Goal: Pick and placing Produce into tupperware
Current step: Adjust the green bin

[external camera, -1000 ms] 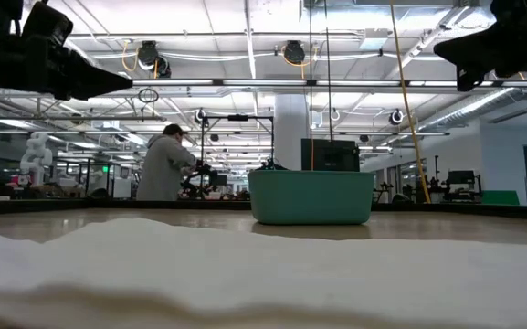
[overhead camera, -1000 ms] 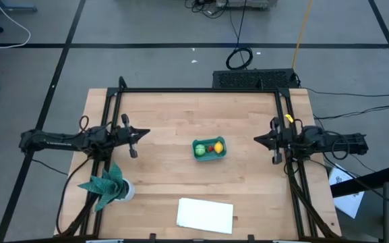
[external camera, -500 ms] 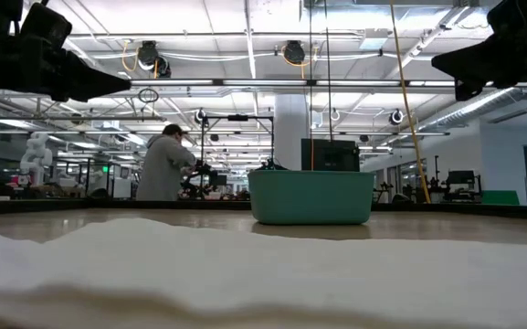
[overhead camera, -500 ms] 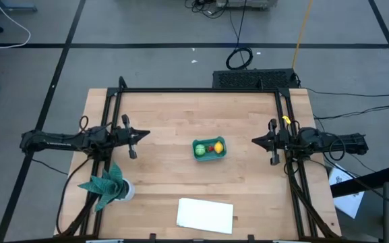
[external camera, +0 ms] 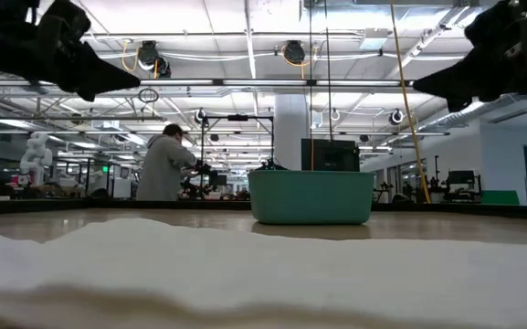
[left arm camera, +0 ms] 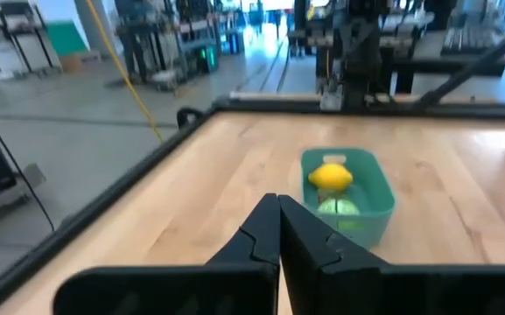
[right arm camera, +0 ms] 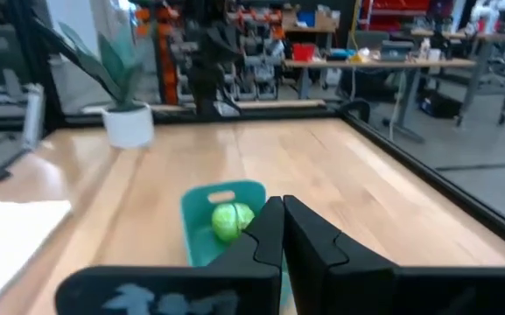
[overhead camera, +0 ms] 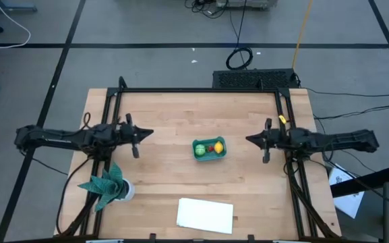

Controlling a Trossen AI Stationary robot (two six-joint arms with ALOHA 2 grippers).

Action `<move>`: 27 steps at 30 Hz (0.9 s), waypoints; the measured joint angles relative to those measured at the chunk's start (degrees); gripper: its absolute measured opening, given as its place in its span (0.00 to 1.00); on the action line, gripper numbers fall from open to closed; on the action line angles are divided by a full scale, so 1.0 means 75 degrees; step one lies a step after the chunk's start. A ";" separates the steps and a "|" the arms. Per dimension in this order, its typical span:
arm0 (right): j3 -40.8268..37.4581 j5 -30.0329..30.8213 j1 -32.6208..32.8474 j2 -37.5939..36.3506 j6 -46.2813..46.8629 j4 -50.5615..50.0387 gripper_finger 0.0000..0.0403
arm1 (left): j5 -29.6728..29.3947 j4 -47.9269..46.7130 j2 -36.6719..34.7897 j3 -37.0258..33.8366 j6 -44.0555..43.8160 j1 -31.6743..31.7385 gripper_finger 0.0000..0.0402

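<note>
A small teal-green tupperware (overhead camera: 210,148), a shallow plastic tub with rounded corners, sits near the middle of a pale wood-grain table (overhead camera: 181,108), and all three pieces of produce lie inside it: a round green piece (overhead camera: 200,149), a smaller red piece (overhead camera: 210,148) and an oval yellow lemon-like piece (overhead camera: 218,147), packed close side by side. The left gripper (overhead camera: 145,133) hangs above the table's left side, well apart from the tub, its two dark tapered fingers pressed together on nothing, as the left wrist view shows (left arm camera: 279,229). The right gripper (overhead camera: 249,140) hangs over the right side, its tip pointing at the tub, its fingers likewise closed and empty. A teal leafy plant (overhead camera: 106,183) in a white pot stands at the near left, and a flat white rectangle (overhead camera: 205,215) lies at the near edge.
</note>
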 joint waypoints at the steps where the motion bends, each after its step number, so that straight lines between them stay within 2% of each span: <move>1: 0.0000 -0.0020 -0.0063 0.0202 -0.0014 0.0096 0.00 | 0.0009 0.0000 0.0246 0.0061 -0.0053 0.0003 0.00; 4: 0.0000 -0.0249 -0.0290 0.0650 -0.0050 0.0275 0.00 | 0.0139 0.0003 0.0934 0.0187 -0.0109 0.0003 0.00; 7: 0.0000 -0.0393 -0.0573 0.0910 0.0108 0.0251 0.00 | 0.0676 0.0139 0.1555 0.0212 -0.0234 0.0000 0.00; 11: 0.0000 -0.0456 -0.0872 0.1253 0.0261 0.0191 0.00 | 0.1285 0.1107 0.2408 0.0223 -0.0299 0.0000 0.00; 13: 0.0000 -0.0758 -0.0991 0.1375 0.0274 0.0235 0.00 | 0.1439 0.1756 0.2823 0.0223 -0.0345 0.0000 0.00; 20: 0.0000 -0.0883 -0.1235 0.1828 0.0641 0.0278 0.00 | 0.1541 0.3014 0.4375 0.0229 -0.0735 0.0000 0.00; 27: 0.0000 -0.1086 -0.1282 0.2670 0.0876 0.0601 0.00 | 0.2055 0.4432 0.5879 0.0335 -0.0892 0.0000 0.00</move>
